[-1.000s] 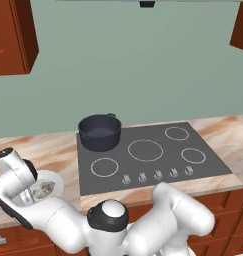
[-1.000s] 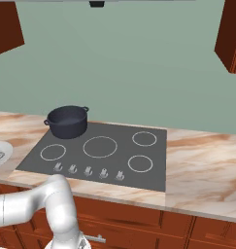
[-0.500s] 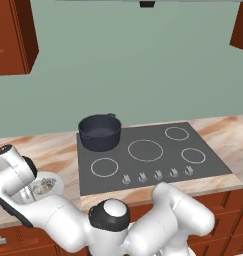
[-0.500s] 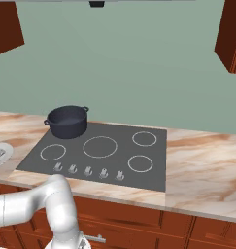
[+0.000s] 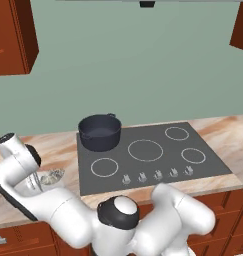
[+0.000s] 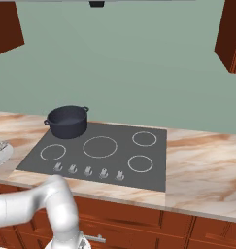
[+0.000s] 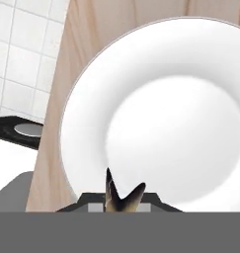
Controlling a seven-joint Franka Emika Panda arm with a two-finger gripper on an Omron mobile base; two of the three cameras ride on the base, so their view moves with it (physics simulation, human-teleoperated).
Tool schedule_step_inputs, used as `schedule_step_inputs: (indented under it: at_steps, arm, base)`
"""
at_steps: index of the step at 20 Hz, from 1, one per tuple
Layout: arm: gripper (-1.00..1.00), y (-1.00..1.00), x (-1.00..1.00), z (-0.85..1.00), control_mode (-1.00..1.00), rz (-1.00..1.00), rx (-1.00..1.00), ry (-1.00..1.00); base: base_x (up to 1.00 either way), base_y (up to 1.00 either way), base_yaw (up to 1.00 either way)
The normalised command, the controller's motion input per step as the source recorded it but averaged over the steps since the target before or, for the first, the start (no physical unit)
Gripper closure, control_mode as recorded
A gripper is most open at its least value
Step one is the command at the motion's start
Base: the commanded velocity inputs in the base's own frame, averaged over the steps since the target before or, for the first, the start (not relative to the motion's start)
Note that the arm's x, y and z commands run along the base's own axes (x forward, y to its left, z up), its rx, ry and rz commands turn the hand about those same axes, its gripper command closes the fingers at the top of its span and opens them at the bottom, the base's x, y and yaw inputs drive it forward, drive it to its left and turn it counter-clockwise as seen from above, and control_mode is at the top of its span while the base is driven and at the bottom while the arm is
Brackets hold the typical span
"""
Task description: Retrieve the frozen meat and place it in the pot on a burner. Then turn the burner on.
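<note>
Pickup step in hand: the fingers (image 7: 122,200) are nearly together at the bottom of the hand view, right over the white plate (image 7: 156,69), and what pokes up between them looks like a small brownish forked piece, likely the tail of the frozen meat (image 7: 122,195), so they seem clamped on it, though little of it shows. In the left base view the arm reaches down to the plate (image 5: 57,174) on the surface (image 5: 53,145) left of the cooktop (image 5: 148,155), with a mottled lump held up off it. The pot (image 5: 99,132) sits on the back left burner, well apart from the plate. It looks empty from here. Next move, as a guess: swing right over the pot, lower, release. After that comes the burner knob (image 5: 126,178) on the front row, not touched yet. Risk: a thin grip on the tail end could slip.
</note>
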Motion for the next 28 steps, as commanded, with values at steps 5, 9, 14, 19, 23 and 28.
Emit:
schedule_step_inputs:
  at_steps: [5,9,14,19,23,28]
  arm:
    - [1.0,-0.92,-0.23,0.47,-1.0,0.04,-0.02,-0.17]
    - [1.0,-1.0,-0.1,0.16,-1.0,0.04,0.0,-0.1]
    - [1.0,-0.98,0.01,0.57,-1.0,0.19,0.01,-0.09]
    - [1.0,-0.89,0.0,0.82,-1.0,0.09,0.16,0.0]
    - [1.0,-0.57,0.0,0.98,-1.0,0.0,0.23,0.01]
    - [1.0,-0.42,0.26,0.38,-1.0,0.0,0.07,0.03]
  base:
    - [0.0,0.0,0.0]
    - [0.0,0.0,0.0]
    - [0.0,0.0,0.0]
    - [0.0,0.0,0.0]
    - [0.0,0.0,0.0]
    - [0.0,0.0,0.0]
